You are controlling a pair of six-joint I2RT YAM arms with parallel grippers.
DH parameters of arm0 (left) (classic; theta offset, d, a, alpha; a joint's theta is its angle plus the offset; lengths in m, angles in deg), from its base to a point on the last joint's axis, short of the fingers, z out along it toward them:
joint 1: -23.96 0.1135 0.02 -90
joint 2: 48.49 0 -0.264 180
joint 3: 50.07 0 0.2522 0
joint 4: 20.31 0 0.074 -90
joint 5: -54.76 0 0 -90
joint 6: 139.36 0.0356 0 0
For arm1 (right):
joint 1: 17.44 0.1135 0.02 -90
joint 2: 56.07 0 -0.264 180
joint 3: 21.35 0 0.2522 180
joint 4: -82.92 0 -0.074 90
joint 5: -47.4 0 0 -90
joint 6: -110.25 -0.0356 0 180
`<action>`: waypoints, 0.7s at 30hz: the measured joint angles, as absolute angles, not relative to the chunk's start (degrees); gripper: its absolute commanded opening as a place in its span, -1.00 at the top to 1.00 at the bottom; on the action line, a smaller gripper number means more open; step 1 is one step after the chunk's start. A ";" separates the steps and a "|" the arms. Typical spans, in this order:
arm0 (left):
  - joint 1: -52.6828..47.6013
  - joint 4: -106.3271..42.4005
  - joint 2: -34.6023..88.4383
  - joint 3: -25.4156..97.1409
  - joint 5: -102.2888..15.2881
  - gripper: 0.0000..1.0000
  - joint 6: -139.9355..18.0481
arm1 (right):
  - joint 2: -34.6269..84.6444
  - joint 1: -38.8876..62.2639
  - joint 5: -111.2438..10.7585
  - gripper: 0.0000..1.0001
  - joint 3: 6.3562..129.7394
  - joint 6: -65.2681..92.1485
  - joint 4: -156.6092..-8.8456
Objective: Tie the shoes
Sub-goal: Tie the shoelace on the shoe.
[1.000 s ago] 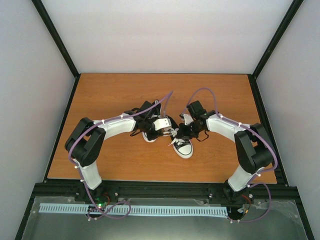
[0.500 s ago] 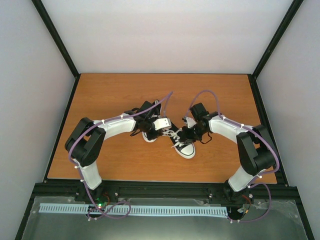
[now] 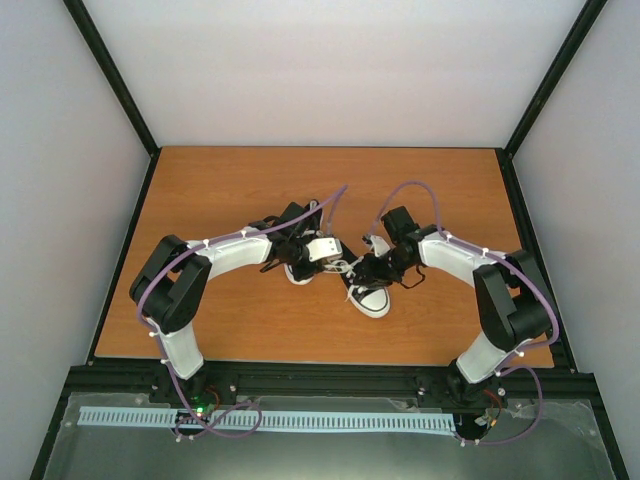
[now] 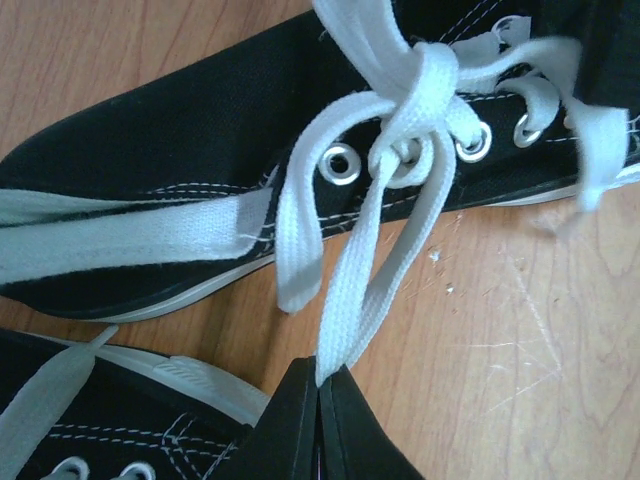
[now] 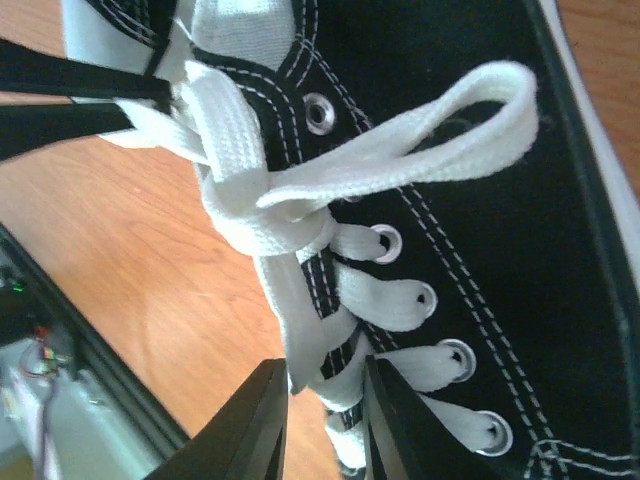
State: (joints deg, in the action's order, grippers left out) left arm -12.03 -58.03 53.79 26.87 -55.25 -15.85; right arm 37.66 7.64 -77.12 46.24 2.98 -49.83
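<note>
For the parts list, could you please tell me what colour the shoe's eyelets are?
The eyelets are shiny silver metal, clearest in the right wrist view.

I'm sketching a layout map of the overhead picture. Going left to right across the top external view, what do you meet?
Left arm's elbow → half-hidden shoe under that arm's wrist → shoe with the white toe cap → right arm's elbow. The grippers overlap the shoes, so they are left out.

A: Centre frame blocked: shoes (image 3: 368, 296), left gripper (image 3: 320, 268) and right gripper (image 3: 360, 270) bunched together; lace (image 4: 350, 300) taut from knot to left gripper.
B: Bare table (image 3: 250, 180) passable across upper frame and lower centre.
</note>
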 measured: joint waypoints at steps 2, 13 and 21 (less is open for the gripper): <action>-12.03 -58.08 53.79 26.89 -55.99 0.98 -15.85 | 37.31 7.23 -79.29 0.30 46.26 3.83 -49.54; -12.03 -58.08 53.79 26.96 -57.81 0.98 -15.89 | 33.55 -2.81 -86.44 -0.16 46.41 6.93 -47.09; -12.03 -58.10 53.79 26.96 -58.33 0.98 -15.89 | 40.35 -3.37 -87.55 -0.17 47.44 -0.45 -57.74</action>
State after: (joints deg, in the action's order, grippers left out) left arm -12.03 -58.10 53.79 26.96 -58.33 -15.89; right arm 40.35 -3.37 -87.55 47.44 -0.45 -57.74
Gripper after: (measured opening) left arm 0.025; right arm 0.583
